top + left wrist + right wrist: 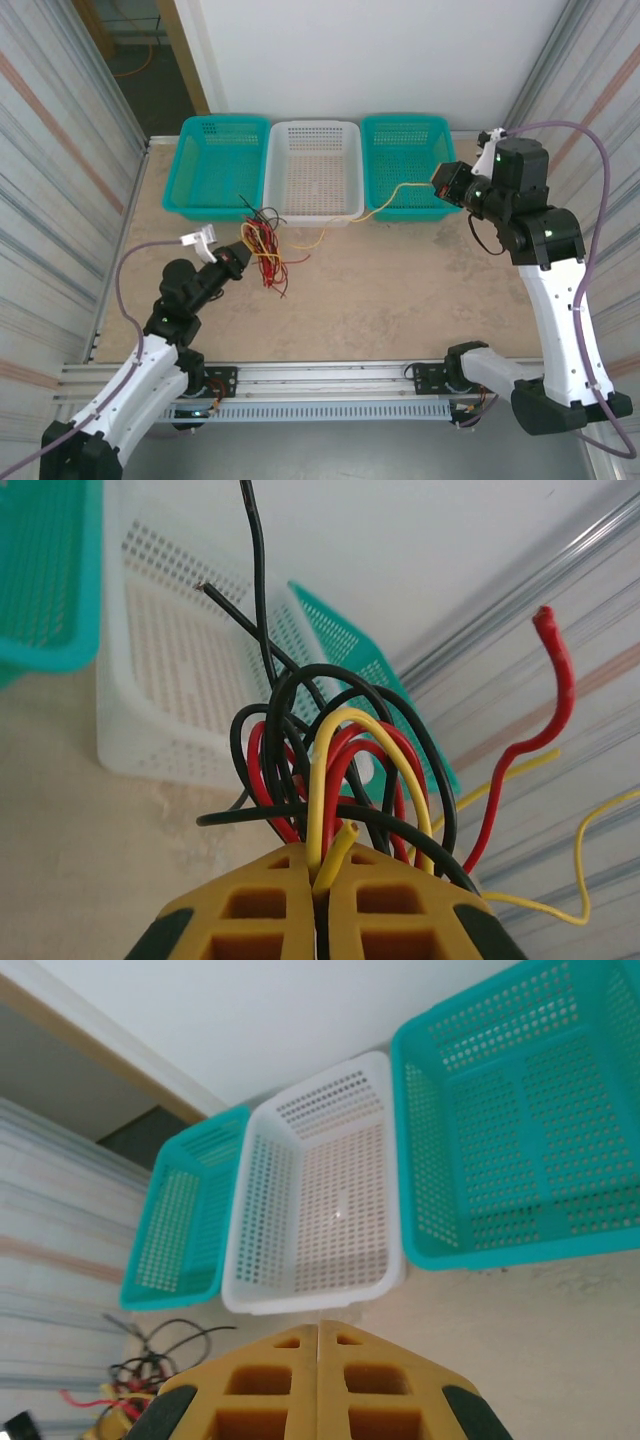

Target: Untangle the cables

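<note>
Cables (265, 245) sit bunched in a red, yellow and black knot left of the table's (400, 300) middle, just in front of the white basket (315, 127) that stands at the far edge. The left gripper (238, 256) has its fingers pressed together on the knot. Its wrist view shows a yellow loop and a short yellow end running down into the seam between them, with black and red loops arching above.

One yellow cable (385, 200) leaves the knot and runs toward the far right corner, across the front of the teal basket (405, 120), right up to the right gripper (440, 183). Those fingers are pressed together too. The strand itself is not visible between them in the wrist view, so that they pinch its end is my reading from the overhead view.

The step in hand looks like drawing a single yellow strand out while the left arm anchors the rest. Next, the right arm would need to pull steadily away from the knot, with the left letting go. If the yellow piece in the left grip is the same strand (I cannot tell), it will not slide free until that grip opens.
</note>
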`<control>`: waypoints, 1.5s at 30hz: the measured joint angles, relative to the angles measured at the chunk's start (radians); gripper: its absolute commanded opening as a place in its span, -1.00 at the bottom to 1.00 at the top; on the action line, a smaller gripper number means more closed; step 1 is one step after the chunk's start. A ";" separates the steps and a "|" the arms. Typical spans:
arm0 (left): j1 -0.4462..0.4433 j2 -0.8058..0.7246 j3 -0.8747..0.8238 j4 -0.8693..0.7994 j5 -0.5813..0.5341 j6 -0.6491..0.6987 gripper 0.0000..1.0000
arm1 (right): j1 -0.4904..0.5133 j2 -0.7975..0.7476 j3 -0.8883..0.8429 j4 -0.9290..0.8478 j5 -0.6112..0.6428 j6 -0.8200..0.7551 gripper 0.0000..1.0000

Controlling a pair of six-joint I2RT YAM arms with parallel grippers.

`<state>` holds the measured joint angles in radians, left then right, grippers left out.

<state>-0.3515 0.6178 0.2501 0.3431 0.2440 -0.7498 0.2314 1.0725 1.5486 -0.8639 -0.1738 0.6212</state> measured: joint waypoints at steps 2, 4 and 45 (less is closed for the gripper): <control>-0.036 0.022 0.000 -0.019 -0.030 0.000 -1.00 | 0.039 -0.002 -0.006 0.013 -0.004 0.000 -1.00; -0.075 0.049 0.000 -0.036 -0.061 0.000 -1.00 | 0.093 -0.006 -0.013 0.045 -0.008 0.000 -1.00; -0.376 0.331 0.471 -0.245 -0.129 0.239 0.51 | 0.470 0.086 0.343 0.256 -0.005 -0.159 -1.00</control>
<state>-0.7277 0.9485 0.7212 0.0986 0.1146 -0.5110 0.7013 1.1587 1.8919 -0.6075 -0.1783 0.4622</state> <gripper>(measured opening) 0.755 0.062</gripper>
